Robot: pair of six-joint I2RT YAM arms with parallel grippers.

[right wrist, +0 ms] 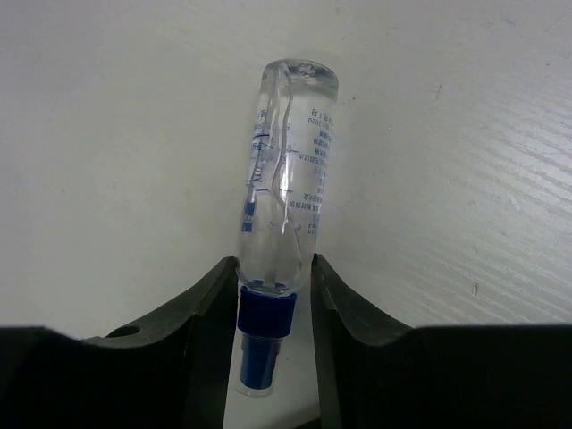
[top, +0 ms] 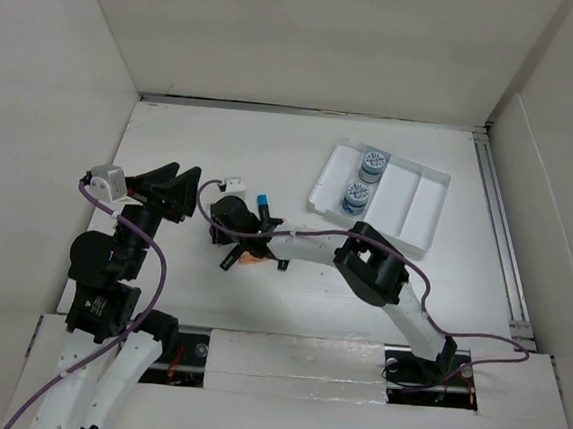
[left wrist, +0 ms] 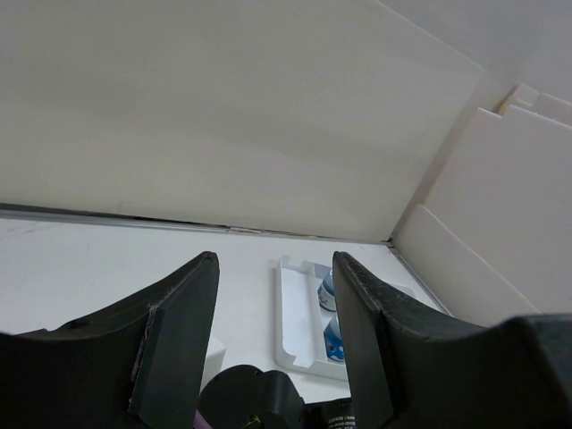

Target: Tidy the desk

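Nearest cam: black arm bases (top: 424, 369) bolted at near edge of the large flat white matte desk (top: 222, 144). Left gripper (top: 176, 180) hangs over tabletop's left part, jaws apart, nothing btw them. Mid-tabletop, right gripper (right wrist: 275, 268) is clamped on a clear plastic bottle (right wrist: 286, 161) w/ blue cap (right wrist: 265, 317). Its jaws sit at the neck just above the cap, and the body sticks out past the fingertips. Toward far right corner: white ribbed compartment tray (top: 413, 201) w/ two round blue-and-white tubs (top: 373, 163) in a left-hand slot. Step prob: set bottle down on far part of desk, left of tray. Grip is high on bottle, so it could pivot; lift slow, keep wrist steady, aim for a free spot on the desk. Desk lies directly under both grippers; can't tell if bottle touches it.
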